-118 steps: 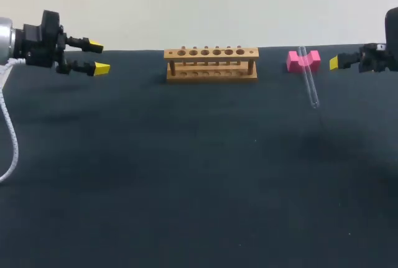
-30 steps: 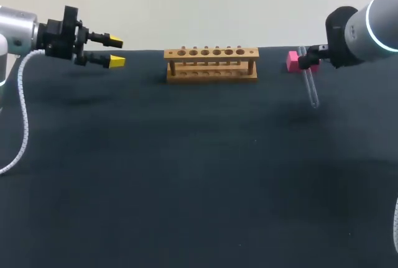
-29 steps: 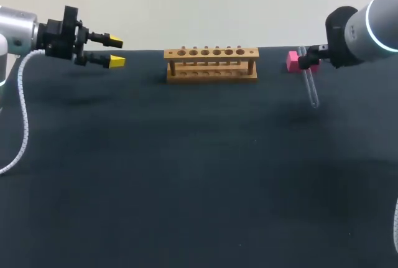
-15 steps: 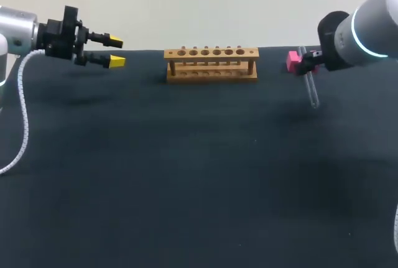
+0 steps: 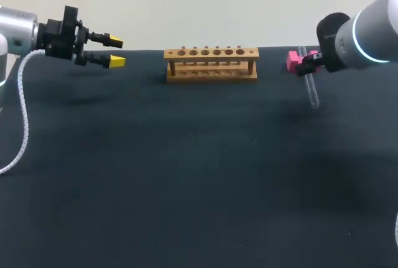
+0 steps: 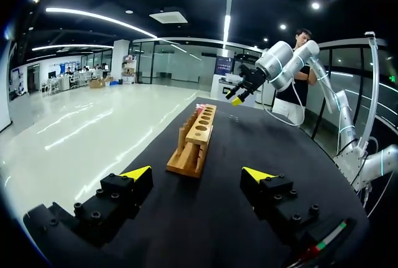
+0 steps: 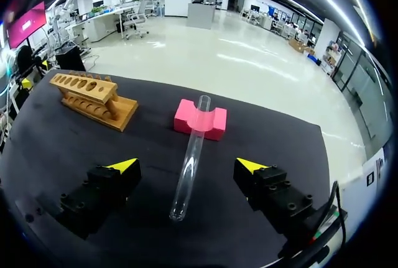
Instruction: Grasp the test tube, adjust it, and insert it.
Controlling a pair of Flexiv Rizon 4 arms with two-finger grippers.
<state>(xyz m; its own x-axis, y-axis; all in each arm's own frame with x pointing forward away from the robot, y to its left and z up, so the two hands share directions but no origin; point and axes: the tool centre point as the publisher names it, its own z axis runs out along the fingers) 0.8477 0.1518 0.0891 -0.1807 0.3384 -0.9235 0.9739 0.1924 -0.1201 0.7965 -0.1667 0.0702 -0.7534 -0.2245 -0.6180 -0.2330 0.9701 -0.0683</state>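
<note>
A clear glass test tube (image 5: 310,86) lies on the black table (image 5: 199,175), its open end propped in the notch of a pink block (image 5: 294,61). A wooden rack (image 5: 211,63) with a row of holes stands at the table's back middle. My right gripper (image 5: 310,62) hovers over the tube's upper end. In the right wrist view it (image 7: 188,166) is open, with the tube (image 7: 191,156) below and between the fingers, touching neither, and the pink block (image 7: 200,119) ahead. My left gripper (image 5: 116,52) is open and empty, in the air left of the rack (image 6: 196,137).
In the right wrist view the rack (image 7: 93,98) stands well to the side of the block. The left gripper (image 6: 198,175) looks along the rack toward my right arm (image 6: 273,66). A white cable (image 5: 18,125) hangs from the left arm.
Since the earliest frame both arms have come inward. Over the last second the right gripper has shifted a little left over the tube's upper end; the left arm stayed still.
</note>
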